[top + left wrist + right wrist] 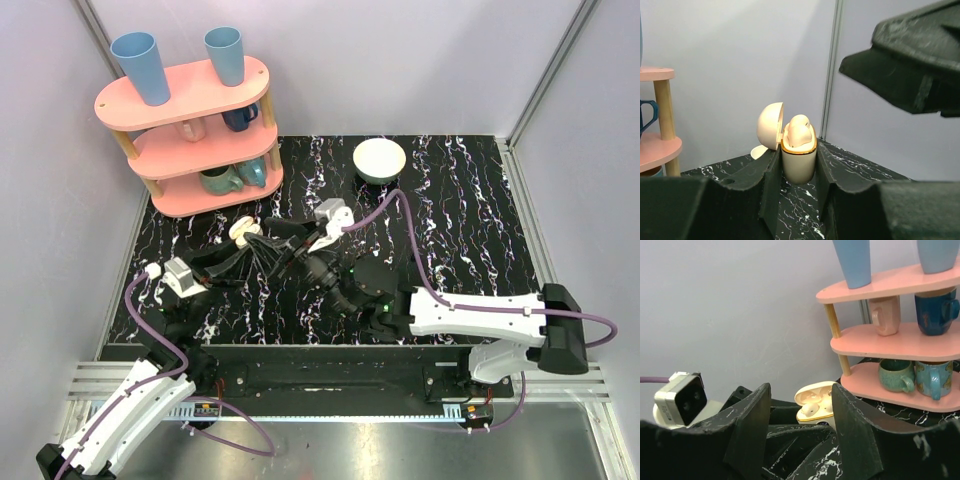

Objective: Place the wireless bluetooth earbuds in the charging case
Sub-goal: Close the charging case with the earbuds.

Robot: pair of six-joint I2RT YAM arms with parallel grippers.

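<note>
Cream charging case (799, 162) stands upright with its lid open, and the left gripper (798, 175) squeezes it from both sides. Two earbuds sit in the top, poking up a bit. The right gripper (801, 405) waits near, jaws apart, holding nothing. I can see the second earbud, seated beside the first.

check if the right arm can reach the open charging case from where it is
Probably yes. The charging case stands upright, clamped in the left tool, lid swung open, both earbuds seated on top. The right tool faces it, jaws apart, and nothing shows between the two.
</note>
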